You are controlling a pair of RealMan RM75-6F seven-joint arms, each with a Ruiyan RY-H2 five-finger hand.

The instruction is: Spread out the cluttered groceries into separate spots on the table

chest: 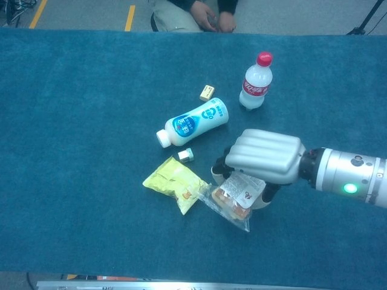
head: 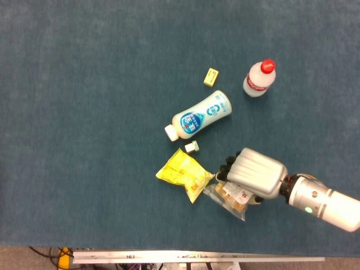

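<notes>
One robot hand, the right hand (head: pixel 256 174) (chest: pixel 264 157), shows in both views, its silver back up and dark fingers (head: pixel 227 166) curled down over a clear plastic snack packet (head: pixel 229 199) (chest: pixel 231 200), which it grips near the front edge of the blue-carpeted bench (head: pixel 84 112) (chest: pixel 78 121). Just left of that packet, and seemingly touching its corner, lies a crumpled yellow snack bag (head: pixel 184 174) (chest: pixel 173 183). A small white cap-like piece (head: pixel 192 147) (chest: pixel 185 154) sits between the bag and a white milk bottle with a blue label (head: pixel 201 114) (chest: pixel 194 122) lying on its side. Farther back are a small yellow block (head: pixel 211 77) (chest: pixel 207 92) and an upright clear bottle with a red cap (head: pixel 259 79) (chest: pixel 256 80), each standing apart.
</notes>
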